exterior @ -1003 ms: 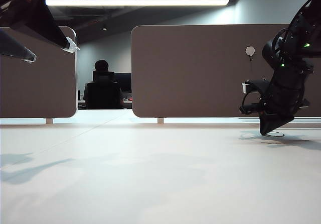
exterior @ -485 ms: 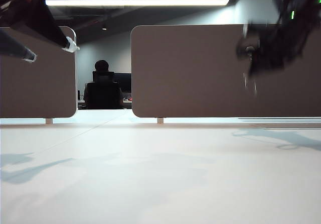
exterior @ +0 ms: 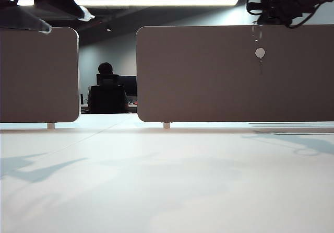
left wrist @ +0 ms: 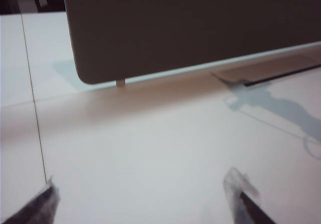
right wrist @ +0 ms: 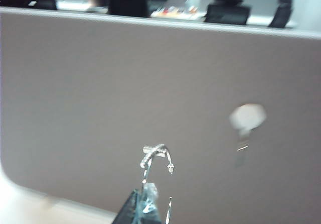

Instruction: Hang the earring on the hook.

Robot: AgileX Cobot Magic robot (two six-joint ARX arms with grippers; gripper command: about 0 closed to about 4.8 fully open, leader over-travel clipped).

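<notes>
Up high, right pincer (right wrist: 145, 204) is clenched on the earring (right wrist: 156, 158), wire hoop sticking up past the closed tips, small cross piece at its top. In the exterior view the right arm sits above the top edge of the brown panel (exterior: 209, 76), and the earring (exterior: 256, 33) hangs faintly in front of the panel, just above the hook (exterior: 260, 53) and apart from it. Hook is a pale hexagon pad with a thin prong under it, fixed on the panel near its upper right part; blurred in the right wrist view (right wrist: 247, 117). Panel stands along the far edge of the white counter (exterior: 167, 181). Left pincer (left wrist: 145, 194) is released, tips spread wide, nothing between them, raised well above the counter's left side. Second panel (exterior: 39, 76) stands at the far left edge.
</notes>
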